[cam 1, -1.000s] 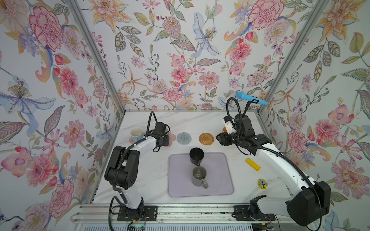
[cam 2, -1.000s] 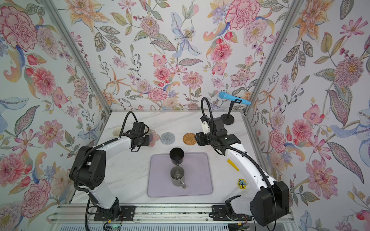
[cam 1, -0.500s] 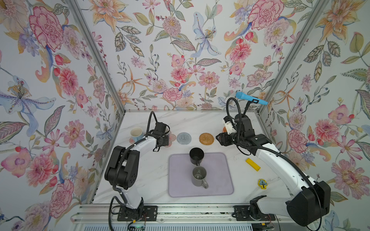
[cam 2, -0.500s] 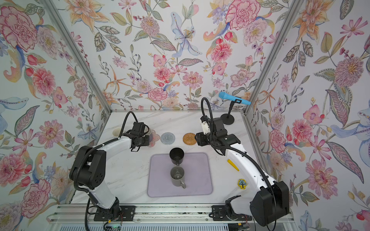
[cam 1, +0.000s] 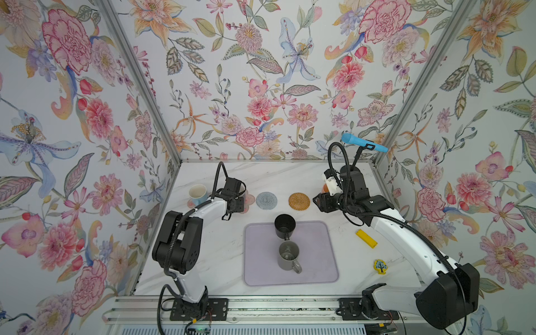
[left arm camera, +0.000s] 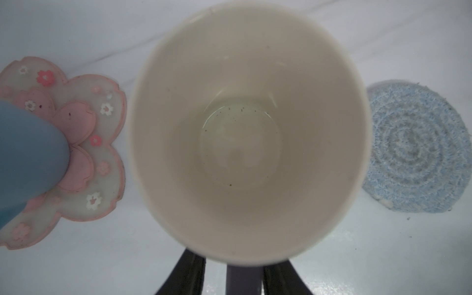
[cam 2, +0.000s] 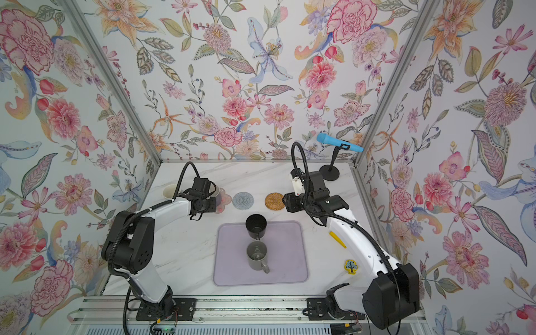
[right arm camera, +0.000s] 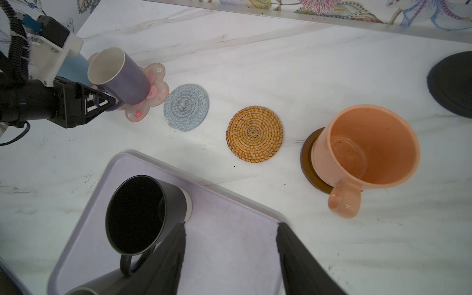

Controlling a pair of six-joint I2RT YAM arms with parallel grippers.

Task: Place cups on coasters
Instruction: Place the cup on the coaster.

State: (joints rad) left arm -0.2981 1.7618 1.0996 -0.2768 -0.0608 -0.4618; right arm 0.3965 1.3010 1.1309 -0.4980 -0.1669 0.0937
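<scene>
**Purple-grey ceramic mug (right arm camera: 120,76) stands on translucent pink flower coaster (right arm camera: 155,94)**

Cream inside and upright, the mug sits left of centre in both top views. The left claw (right arm camera: 112,101) is at its handle with the jaws slightly apart. In the left wrist view a gap shows beside the handle.

Further left, a light blue mug (cam 1: 197,193) rests on the second pink flower coaster (left arm camera: 102,127). A grey ringed disc (cam 1: 266,200) and a woven tan disc (cam 1: 299,200) lie side by side on the white marble bench (cam 1: 226,255).

The peach-orange mug (right arm camera: 367,148) stands on the dark brown wooden disc (right arm camera: 307,163). The black mug (cam 1: 285,224) and grey mug (cam 1: 288,255) stand on the lilac rectangular mat (cam 1: 319,261) — the right claw (right arm camera: 231,227) hangs with jaws apart, gripping nothing.
</scene>
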